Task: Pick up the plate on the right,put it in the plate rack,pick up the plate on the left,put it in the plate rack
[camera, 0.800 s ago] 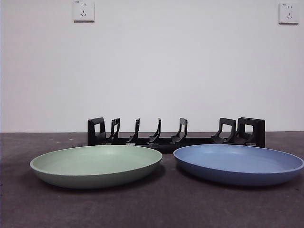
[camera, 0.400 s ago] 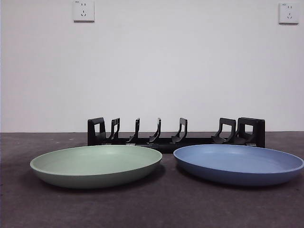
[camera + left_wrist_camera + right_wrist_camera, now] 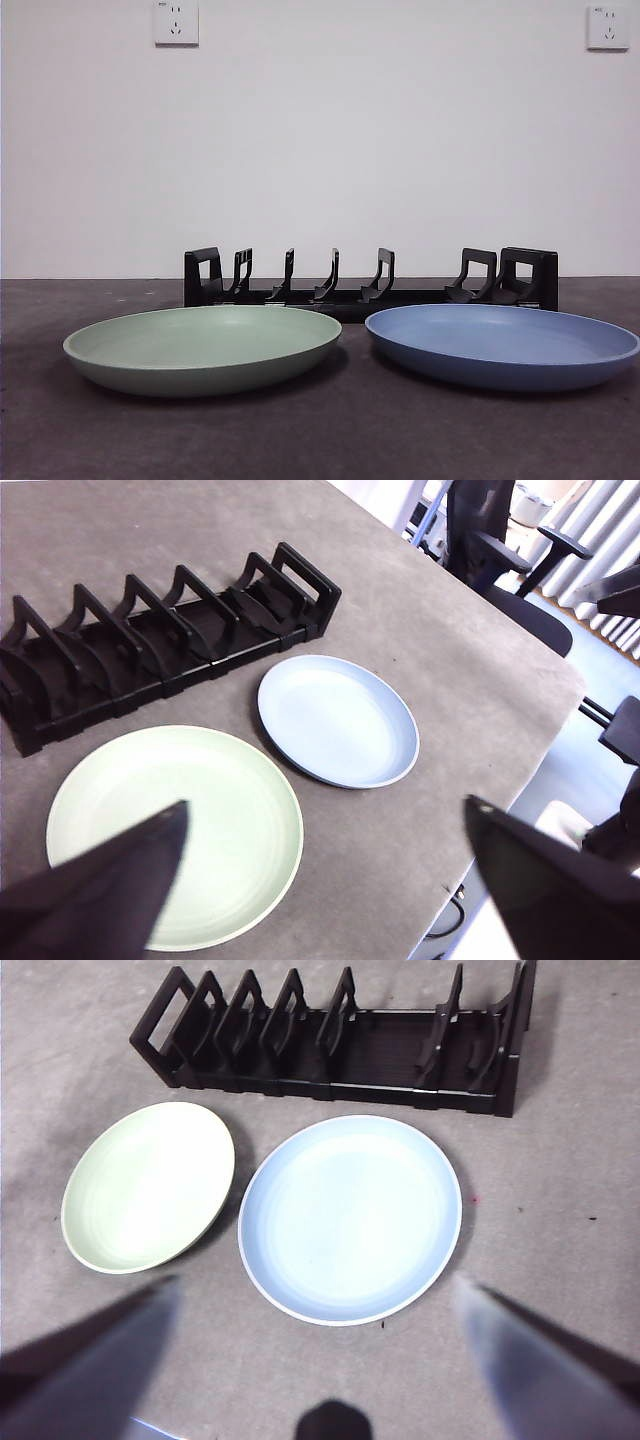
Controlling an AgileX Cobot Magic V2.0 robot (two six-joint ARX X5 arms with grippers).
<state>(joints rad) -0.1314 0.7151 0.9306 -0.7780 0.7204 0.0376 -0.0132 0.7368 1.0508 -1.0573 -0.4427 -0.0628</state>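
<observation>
Plates lie flat and side by side on the grey bench: we see the green plate on the left and the blue plate on the right, close but apart. Just behind them stands the black plate rack, its slots bare. We find the left end effector and right end effector both spread wide, held above the plates, touching nothing.

Front camera: low, level, close to the table; both wrist cameras: high, looking down; all share plates and plate rack.
</observation>
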